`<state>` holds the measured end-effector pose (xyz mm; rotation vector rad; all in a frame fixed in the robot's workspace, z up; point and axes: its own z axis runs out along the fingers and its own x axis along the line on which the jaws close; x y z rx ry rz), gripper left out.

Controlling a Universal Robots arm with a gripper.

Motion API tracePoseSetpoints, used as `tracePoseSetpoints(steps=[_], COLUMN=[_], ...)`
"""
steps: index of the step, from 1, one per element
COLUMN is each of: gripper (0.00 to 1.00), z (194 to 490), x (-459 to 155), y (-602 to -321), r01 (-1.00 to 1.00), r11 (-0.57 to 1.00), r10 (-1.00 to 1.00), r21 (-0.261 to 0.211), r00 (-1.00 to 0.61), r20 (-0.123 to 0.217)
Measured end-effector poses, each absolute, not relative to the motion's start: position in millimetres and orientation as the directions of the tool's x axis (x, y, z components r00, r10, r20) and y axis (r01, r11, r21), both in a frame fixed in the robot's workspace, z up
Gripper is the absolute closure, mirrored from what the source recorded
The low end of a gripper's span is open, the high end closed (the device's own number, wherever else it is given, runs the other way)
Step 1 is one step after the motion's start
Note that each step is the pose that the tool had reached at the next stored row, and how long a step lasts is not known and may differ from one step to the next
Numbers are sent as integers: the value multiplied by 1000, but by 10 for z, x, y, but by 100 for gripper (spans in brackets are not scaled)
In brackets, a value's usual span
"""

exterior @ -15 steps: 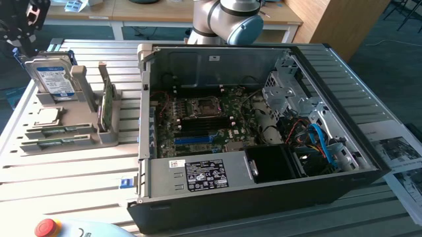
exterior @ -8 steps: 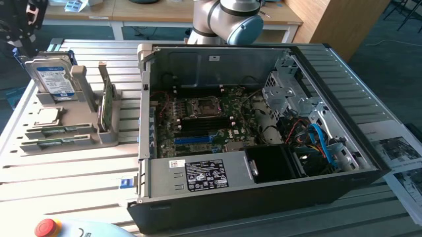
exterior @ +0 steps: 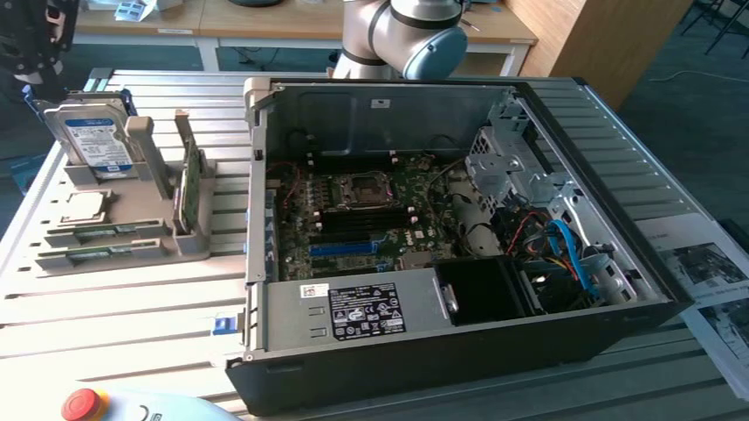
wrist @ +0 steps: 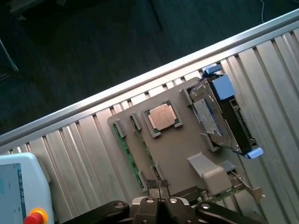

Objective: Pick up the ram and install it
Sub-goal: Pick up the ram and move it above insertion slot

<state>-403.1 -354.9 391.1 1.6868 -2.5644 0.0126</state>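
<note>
Two ram sticks lie on edge in slots of a grey holder (exterior: pixel 140 250) on the exterior view's left; the nearer ram (exterior: pixel 100 255) and the second ram (exterior: pixel 108 231) show as thin green strips. In the wrist view they are the green strips of one ram (wrist: pixel 125 150) and the other ram (wrist: pixel 145 153) beside the square silver processor (wrist: pixel 161 116). My gripper (wrist: pixel 158 183) hangs above the holder with its fingers (wrist: pixel 151 183) together and nothing between them. In the exterior view the black gripper (exterior: pixel 28 61) is high over the holder's far end, apart from everything.
A silver hard drive (exterior: pixel 94 132) stands upright in the holder, and a green expansion card (exterior: pixel 188 180) stands next to it. The open computer case (exterior: pixel 263 289) with its motherboard (exterior: pixel 351 219) fills the middle. An emergency-stop pendant (exterior: pixel 84 403) lies at the front.
</note>
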Motion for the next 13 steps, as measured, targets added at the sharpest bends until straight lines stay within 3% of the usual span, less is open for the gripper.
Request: tracePoseSetpoints(steps=[13], gripper=[90], z=[3911], x=[-4031], y=[-3549], r01=[-984], r11=[174], r10=[-983], r21=[33], r00=[-172], r20=[65])
